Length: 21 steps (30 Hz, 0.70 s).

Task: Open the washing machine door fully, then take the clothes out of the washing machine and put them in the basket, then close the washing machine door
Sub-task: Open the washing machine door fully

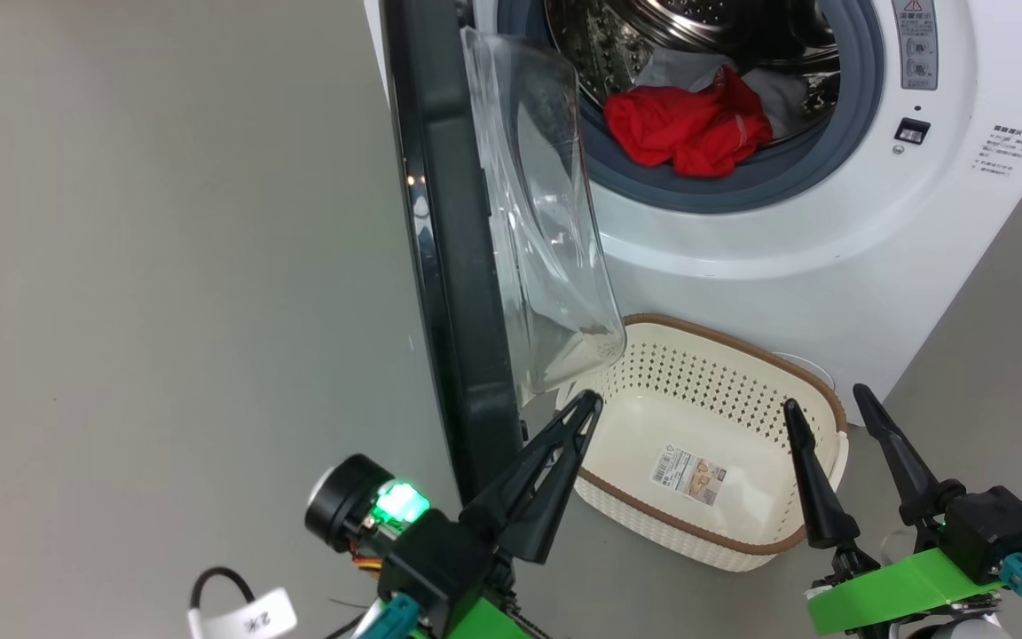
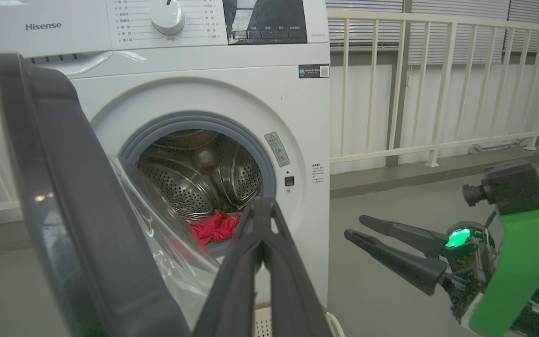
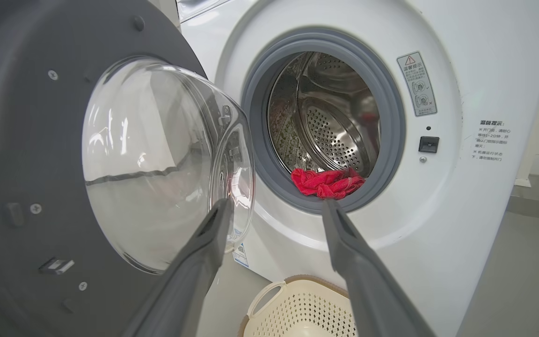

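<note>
The white washing machine (image 1: 830, 257) has its door (image 1: 453, 266) swung out, black rim edge-on with the clear glass bowl (image 1: 546, 222) facing the drum. Red clothes (image 1: 688, 129) with pale fabric behind lie at the drum's mouth, also seen as red clothes (image 3: 328, 182) and clothes (image 2: 215, 227). The cream basket (image 1: 817, 399) sits empty on the floor below the opening. My left gripper (image 1: 589, 406) is shut, its tips right beside the door's lower rim. My right gripper (image 1: 829, 401) is open over the basket's right end, holding nothing.
Grey floor (image 1: 165, 266) stretches to the left of the door. A white railing (image 2: 438, 84) runs behind and to the right of the machine. The basket's white handle (image 3: 267, 295) sits close to the machine's front.
</note>
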Tool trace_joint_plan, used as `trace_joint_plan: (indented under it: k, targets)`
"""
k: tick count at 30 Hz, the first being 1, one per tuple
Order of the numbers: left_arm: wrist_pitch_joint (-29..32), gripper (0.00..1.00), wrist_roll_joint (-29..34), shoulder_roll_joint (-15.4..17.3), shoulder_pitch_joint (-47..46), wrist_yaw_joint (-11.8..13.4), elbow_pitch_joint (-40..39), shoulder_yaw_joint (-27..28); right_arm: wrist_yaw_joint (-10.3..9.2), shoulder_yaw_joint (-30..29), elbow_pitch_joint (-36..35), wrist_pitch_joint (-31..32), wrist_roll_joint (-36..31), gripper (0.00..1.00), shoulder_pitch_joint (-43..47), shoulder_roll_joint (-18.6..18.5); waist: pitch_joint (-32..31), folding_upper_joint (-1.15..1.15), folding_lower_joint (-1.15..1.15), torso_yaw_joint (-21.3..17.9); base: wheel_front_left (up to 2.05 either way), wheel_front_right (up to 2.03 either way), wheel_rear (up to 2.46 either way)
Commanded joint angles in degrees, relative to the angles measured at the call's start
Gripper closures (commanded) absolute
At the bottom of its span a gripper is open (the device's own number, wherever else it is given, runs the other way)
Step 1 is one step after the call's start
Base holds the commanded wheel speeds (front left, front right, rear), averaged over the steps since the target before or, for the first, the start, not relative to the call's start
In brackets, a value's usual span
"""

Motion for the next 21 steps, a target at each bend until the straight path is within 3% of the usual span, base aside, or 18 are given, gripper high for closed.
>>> trace_joint_plan:
  k: [1,6,21]
  targets:
    - [0.13,1.0,-0.51,0.32,-1.23,-0.32,-1.02,1.53,0.36,1.49,-1.54,-0.37,0.45,0.0,-2.07,-0.1,0.09,0.0,0.0,-0.05,0.0,0.0,0.0]
    - [0.47,1.0,-3.61,0.28,-1.46,-0.03,4.67,1.76,0.36,1.55,-1.56,-0.37,0.37,0.0,-2.21,-0.1,0.47,0.0,0.0,-0.22,0.0,0.0,0.0]
    - [-2.58,1.0,-3.85,0.77,-4.57,3.26,17.01,4.63,0.36,1.55,-1.48,-0.37,0.12,0.0,-2.16,-0.1,0.07,0.0,0.0,-0.06,0.0,0.0,0.0]
